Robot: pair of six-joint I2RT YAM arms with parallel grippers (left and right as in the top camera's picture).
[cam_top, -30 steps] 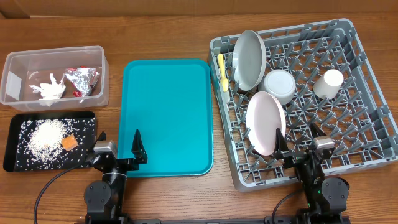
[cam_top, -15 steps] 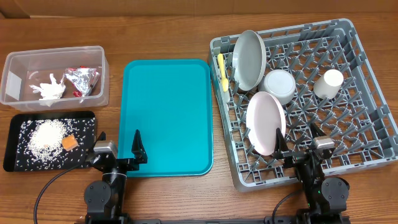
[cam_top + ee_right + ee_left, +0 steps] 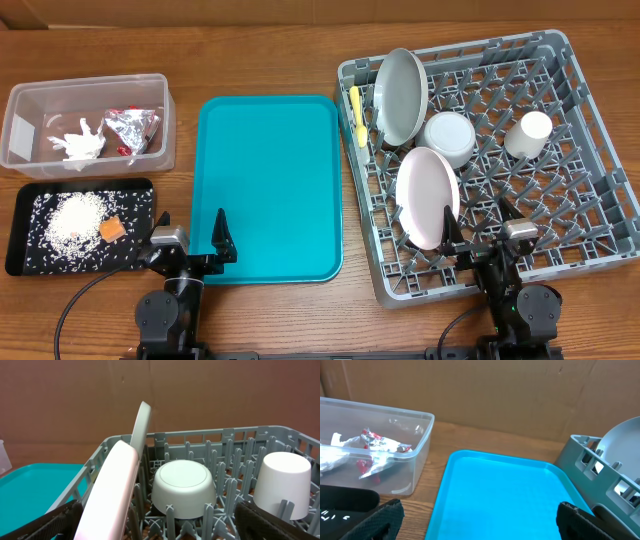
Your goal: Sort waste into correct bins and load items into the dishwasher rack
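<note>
Left gripper (image 3: 190,243): nearest the table edge, at the near rim of the teal tray (image 3: 270,180); fingers spread wide, nothing between them.
Right gripper (image 3: 478,237): at the near wall of the rack (image 3: 590,60), just before the pink plate (image 3: 428,197); fingers likewise wide apart and bare; both arms look parked, the sorting seemingly done.
Black tray (image 3: 20,200): near left; holds the rice (image 3: 70,222) and the orange cube (image 3: 111,229), so probably the bin for food scraps.
Teal tray: centre; nothing on it in any view.
Pink plate: on edge between pegs, which keep it upright.
Bowl (image 3: 448,138) and cup (image 3: 529,134): further in, mouths down, presumably to drain.
Grey plate (image 3: 402,95): on edge near the far left corner, leaning slightly.
Yellow utensils (image 3: 356,115): lying along the left wall beside the grey plate; their number and kind are too small to tell; no pale one can be picked out.
Clear tub (image 3: 90,85): far left; holds the napkin (image 3: 83,142), foil wrapper (image 3: 133,125) and red sachet (image 3: 124,149), apparently the dry waste; sachet partly tucked under the foil and hard to trace.
Cut off: the right wrist view loses the plates' lower halves and hides the utensils; the left wrist view shows only a corner of the black tray.
</note>
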